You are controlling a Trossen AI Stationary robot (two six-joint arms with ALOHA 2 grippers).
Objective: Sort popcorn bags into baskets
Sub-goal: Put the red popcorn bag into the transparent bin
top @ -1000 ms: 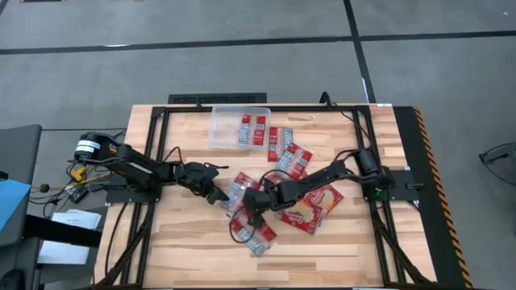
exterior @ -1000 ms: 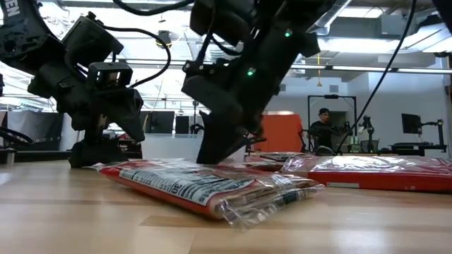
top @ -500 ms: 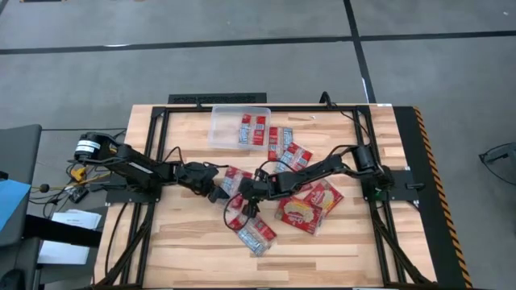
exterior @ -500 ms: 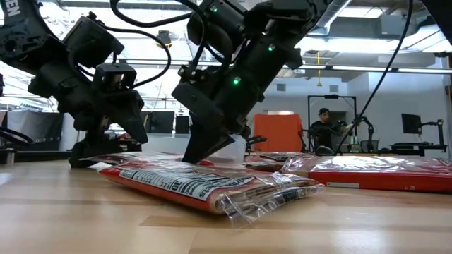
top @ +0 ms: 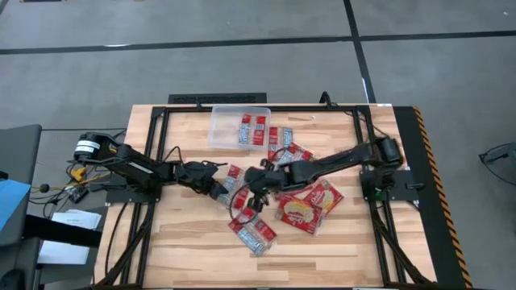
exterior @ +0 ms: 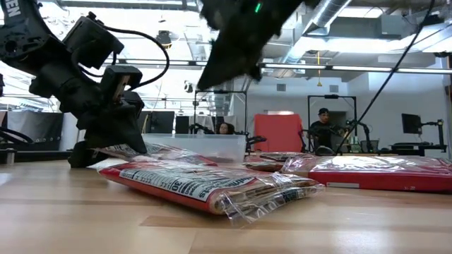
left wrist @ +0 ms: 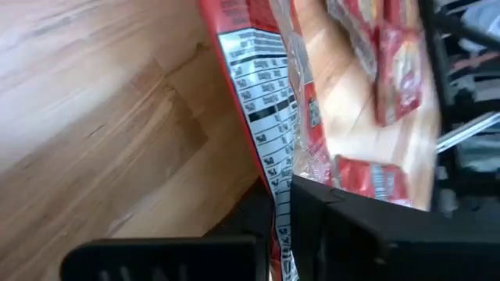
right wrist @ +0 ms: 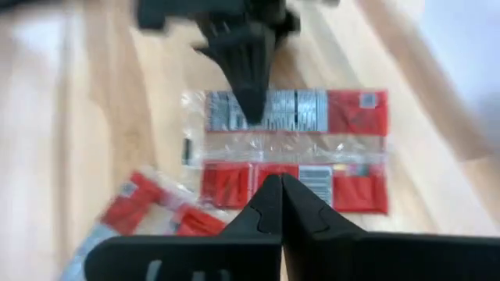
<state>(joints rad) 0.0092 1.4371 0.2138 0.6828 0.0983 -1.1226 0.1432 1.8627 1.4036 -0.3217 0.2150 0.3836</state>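
Note:
My left gripper [top: 219, 190] is shut on a narrow red popcorn bag [top: 235, 179] at the table's middle left. This bag also shows below my right gripper [right wrist: 273, 195], which is shut, holds nothing and hangs high over it [exterior: 208, 79]. The clear basket [top: 239, 125] stands at the far edge with one red bag [top: 253, 130] lying in it. Another narrow bag [exterior: 205, 187] lies flat nearer the front. My left gripper pinches the bag's edge by its white printed panel [left wrist: 280, 204] between its two fingers. The fingers [right wrist: 250, 94] come slanting down from the table's left side. The held edge [exterior: 131, 149] is slightly raised, and the rest of the bag lies low toward the right.
Several more red bags lie around the table's middle: narrow ones [top: 290, 153] near the basket, large squarish ones [top: 310, 205] toward the right, one [top: 254, 234] near the front. A person [exterior: 323, 130] stands in the room behind the table.
My left gripper has shut on the bag's edge. My right gripper, shut throughout, was down on this bag and moved it a little toward the left gripper, then rose high clear of it.

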